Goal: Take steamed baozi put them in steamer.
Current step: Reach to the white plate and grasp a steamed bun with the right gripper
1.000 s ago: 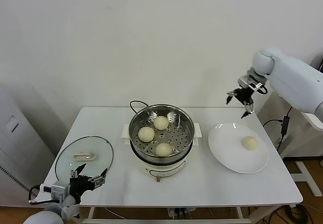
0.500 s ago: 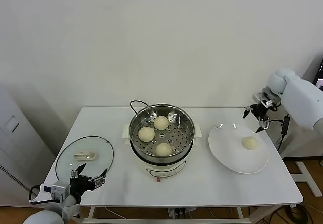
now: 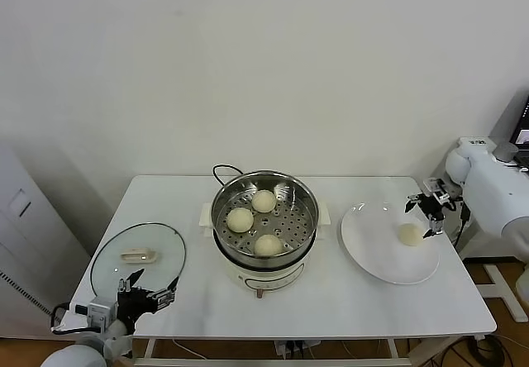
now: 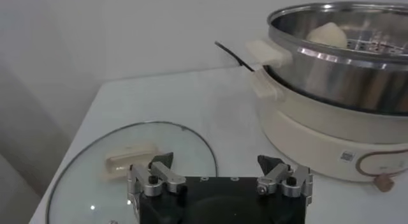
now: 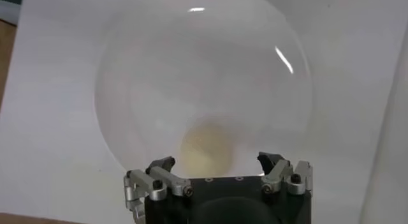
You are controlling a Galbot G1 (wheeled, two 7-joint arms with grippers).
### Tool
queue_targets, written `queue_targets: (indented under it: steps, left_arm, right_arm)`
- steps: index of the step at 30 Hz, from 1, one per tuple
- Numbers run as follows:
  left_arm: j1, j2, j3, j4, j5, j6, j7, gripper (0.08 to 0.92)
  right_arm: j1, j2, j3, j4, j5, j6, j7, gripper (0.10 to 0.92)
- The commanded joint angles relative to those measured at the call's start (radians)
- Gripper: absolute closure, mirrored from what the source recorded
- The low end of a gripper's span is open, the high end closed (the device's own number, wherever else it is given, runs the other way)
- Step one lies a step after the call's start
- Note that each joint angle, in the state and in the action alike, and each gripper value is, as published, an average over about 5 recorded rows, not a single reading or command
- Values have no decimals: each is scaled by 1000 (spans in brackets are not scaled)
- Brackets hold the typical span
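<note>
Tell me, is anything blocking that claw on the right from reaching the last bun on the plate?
Nothing visible does. The right gripper hangs open just above the steamed baozi, which lies alone on the white plate.

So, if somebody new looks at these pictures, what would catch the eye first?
Probably the shiny steamer at the table's centre, with three baozi inside. Next, the white plate to its right with one last bun, and the open right gripper hovering at its far edge.

head overhead, wrists low, near table (image 3: 331,301)
</note>
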Motion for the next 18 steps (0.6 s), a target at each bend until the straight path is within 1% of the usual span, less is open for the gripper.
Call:
queue_targets:
  steps: [1,11,14,18]
  left_arm:
    - [-2,1,8,1,1,-2,2,177]
    - [3,0,12,-2,8,-4,3,177]
    - [4,-1,14,-3,10,-5,3,177]
    - [4,-3,17,-6,12,-5,3,177]
  right_arm:
    - [-71,24,125,-67,-127,16,103,203]
    - [-87,53,182,-108,-177,3,141,213]
    - [-86,56,193,-118,-180,-3,137,270]
    - [-86,61,208,-126,-179,-7,127,390]
